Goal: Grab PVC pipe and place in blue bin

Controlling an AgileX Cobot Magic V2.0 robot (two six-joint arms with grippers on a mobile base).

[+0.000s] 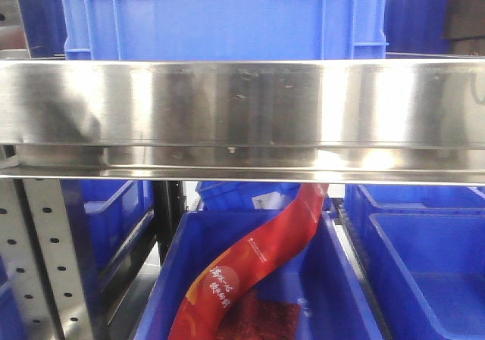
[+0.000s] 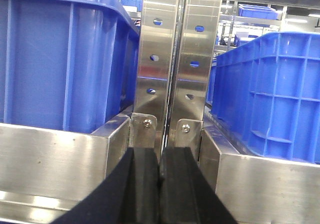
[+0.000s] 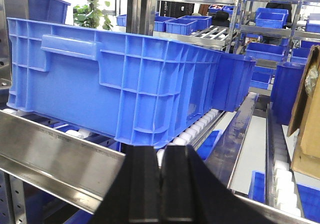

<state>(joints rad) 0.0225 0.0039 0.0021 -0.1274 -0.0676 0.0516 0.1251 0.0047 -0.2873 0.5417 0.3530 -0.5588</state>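
Left gripper: black fingers pressed together, only a thin seam between them, nothing held; aimed at a perforated steel upright.
Right gripper: black fingers likewise closed flat against each other, empty; hovering before a steel rail.
PVC pipe: not visible in any of the three views, so location cannot be told.
Front view only: broad stainless shelf beam across the middle, blue bin resting above it; below, an open blue crate holding a long red printed package leaning diagonally (top end hidden behind the beam). No arm or gripper seen here.
Left wrist view only: two blue bins, one at left and one at right, standing either side of the upright, on steel ledges.
Right wrist view only: large ribbed blue tote on white rollers; further racks of small blue bins behind; brown cardboard box at the right edge; green plant top left.
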